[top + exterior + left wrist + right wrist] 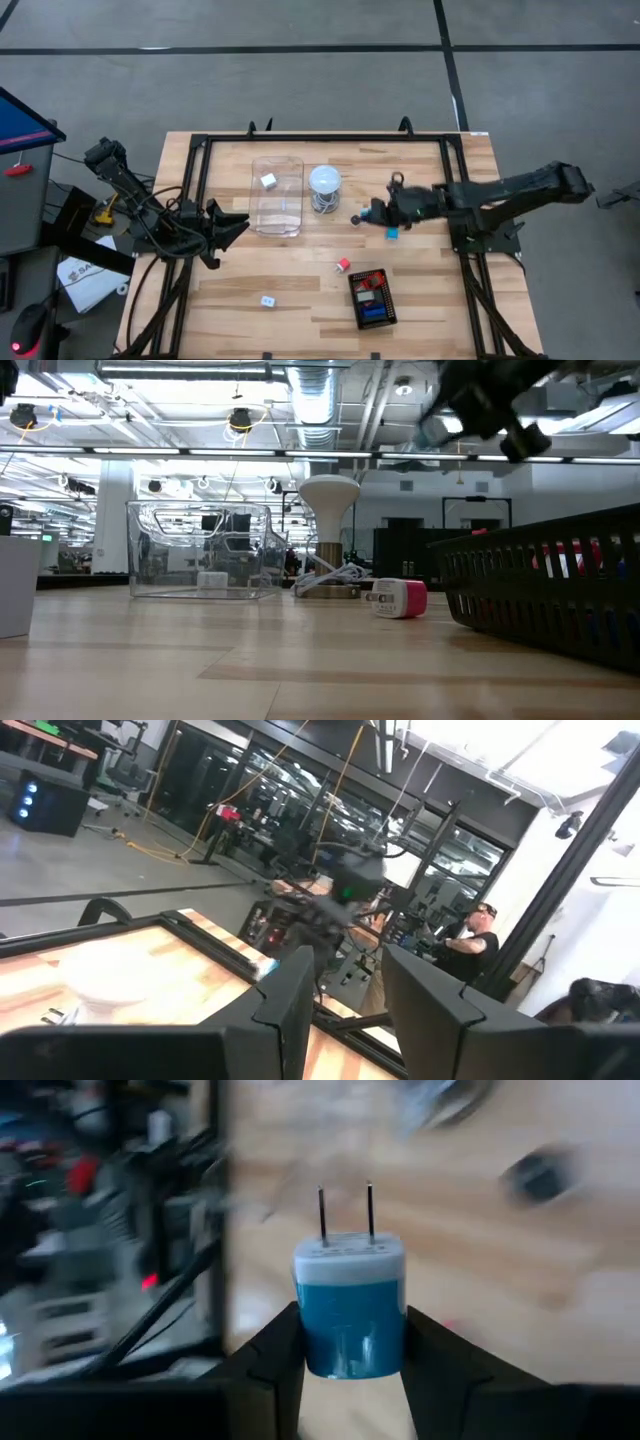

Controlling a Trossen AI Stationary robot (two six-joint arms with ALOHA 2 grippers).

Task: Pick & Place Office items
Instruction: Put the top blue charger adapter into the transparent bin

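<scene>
From above, we see the right gripper (391, 226) pinching a blue plug adapter (393, 234) beyond the black tray (387, 312), which lies nearer us and slightly left.

At table height, a red adapter (401, 599) lies beside that tray.

Our left gripper (340, 1005) waits mostly closed.

The right wrist shows the adapter's prongs pointing away.

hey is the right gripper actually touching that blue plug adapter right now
Touching. The right wrist view shows the right gripper with both fingers pressed against the sides of the blue plug adapter.
</scene>
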